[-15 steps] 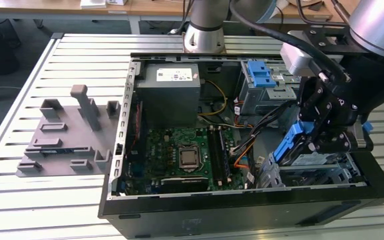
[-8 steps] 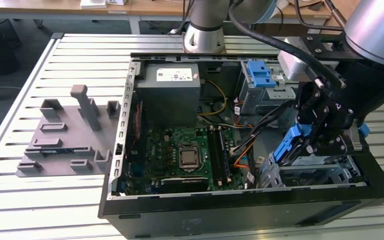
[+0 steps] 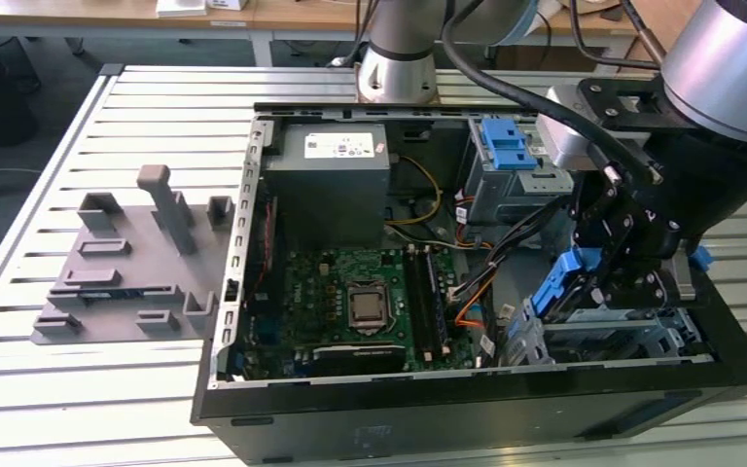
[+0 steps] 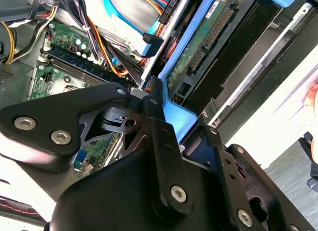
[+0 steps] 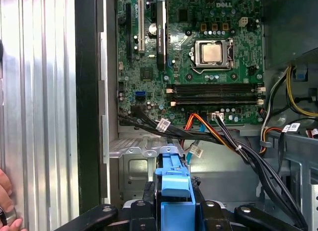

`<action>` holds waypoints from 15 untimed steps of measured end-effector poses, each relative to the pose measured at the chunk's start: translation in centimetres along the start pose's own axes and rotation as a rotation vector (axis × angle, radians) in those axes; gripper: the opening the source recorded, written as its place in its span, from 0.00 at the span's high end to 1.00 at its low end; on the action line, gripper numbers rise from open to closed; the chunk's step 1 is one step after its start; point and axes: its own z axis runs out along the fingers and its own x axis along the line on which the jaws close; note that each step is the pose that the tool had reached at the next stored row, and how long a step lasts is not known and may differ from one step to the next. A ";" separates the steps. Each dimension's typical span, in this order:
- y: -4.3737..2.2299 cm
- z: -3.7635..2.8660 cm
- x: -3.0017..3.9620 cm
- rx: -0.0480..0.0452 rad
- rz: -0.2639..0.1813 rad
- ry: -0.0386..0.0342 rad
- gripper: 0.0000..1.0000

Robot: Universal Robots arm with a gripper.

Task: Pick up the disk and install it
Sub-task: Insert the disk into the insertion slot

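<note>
Your gripper (image 3: 622, 292) is clamped on the disk (image 3: 563, 280) at four o'clock in the case (image 3: 478, 394), above the drive cage (image 3: 594, 336); any tilt could jam its carrier or snag nearby cables (image 3: 471, 294).

The motherboard (image 5: 149, 72) bears a maker's name in white lettering; the sticker (image 3: 342, 147) on the power-supply box (image 3: 335, 199) and the cable tags (image 5: 163, 124) carry print too small to read
</note>
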 end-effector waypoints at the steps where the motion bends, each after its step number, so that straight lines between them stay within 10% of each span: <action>1: 0.00 0.07 0.00 0.0000 0.000 0.0000 0.64; 15: 0.00 0.48 0.00 0.0001 0.000 -0.0002 0.56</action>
